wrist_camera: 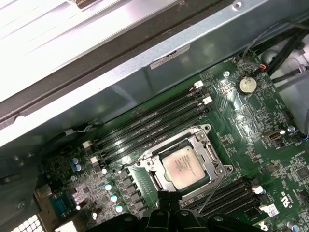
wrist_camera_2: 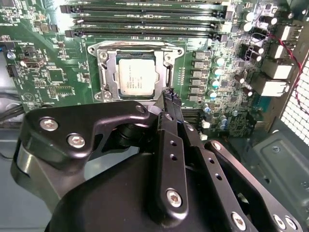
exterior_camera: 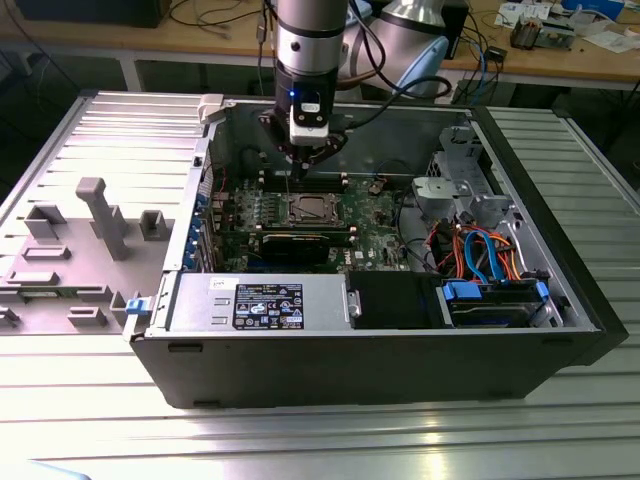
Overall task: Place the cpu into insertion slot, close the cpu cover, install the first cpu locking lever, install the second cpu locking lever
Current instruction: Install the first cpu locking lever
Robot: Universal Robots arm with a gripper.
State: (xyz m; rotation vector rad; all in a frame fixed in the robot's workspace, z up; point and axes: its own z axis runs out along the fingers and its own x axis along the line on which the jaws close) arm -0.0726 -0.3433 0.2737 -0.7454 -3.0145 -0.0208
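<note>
Near cpu (wrist_camera_2: 136, 77): end effector (wrist_camera_2: 170, 96) | cpu cover (wrist_camera_2: 109, 72) down | cpu print illegible

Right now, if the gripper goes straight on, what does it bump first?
Probably the cover, at its edge beside the cpu. The gripper points down there, but depth is unclear, so it might touch the board instead.

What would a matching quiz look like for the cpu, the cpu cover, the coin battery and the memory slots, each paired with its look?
Things:
1. cpu
2. cpu cover
3. coin battery
4. memory slots

Looks:
A. long black parallel rows
B. round silver disc
C. metal frame lying around the chip
D. flat square with a dull grey face

Pairs: 1-D, 2-C, 3-B, 4-A.
</note>
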